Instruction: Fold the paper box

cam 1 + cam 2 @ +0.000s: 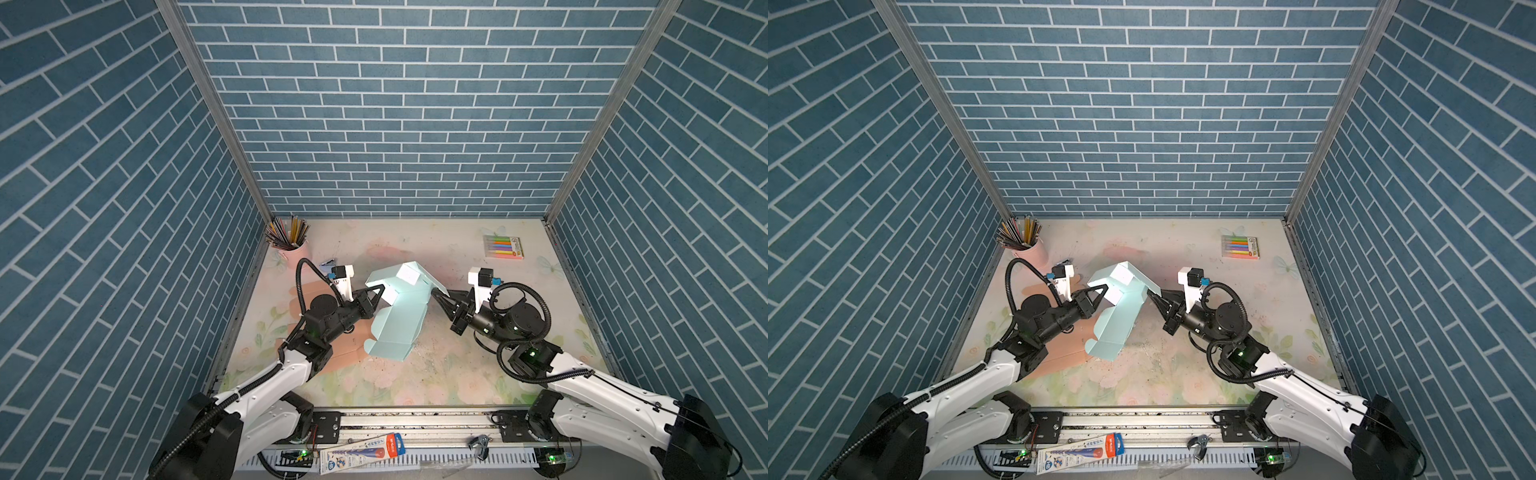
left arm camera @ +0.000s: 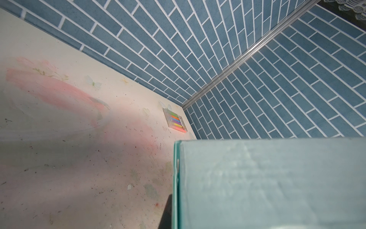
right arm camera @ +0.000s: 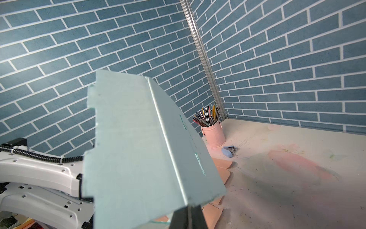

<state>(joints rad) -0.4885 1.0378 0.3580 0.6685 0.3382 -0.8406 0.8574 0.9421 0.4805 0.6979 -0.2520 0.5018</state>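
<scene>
The paper box is a pale teal sheet, partly folded, with white inner flaps at its far end. It hangs tilted above the middle of the table, its near end low, in both top views. My left gripper is shut on the box's left flap. In the left wrist view the box fills one corner, and one dark finger lies against its edge. My right gripper is shut on the box's right edge. In the right wrist view the closed fingertips pinch a corner of the box.
A pink cup of pencils stands in the far left corner, with a small blue stapler near it. A pack of coloured markers lies at the far right. Flat peach card sheets lie under the left arm. Blue brick walls close three sides.
</scene>
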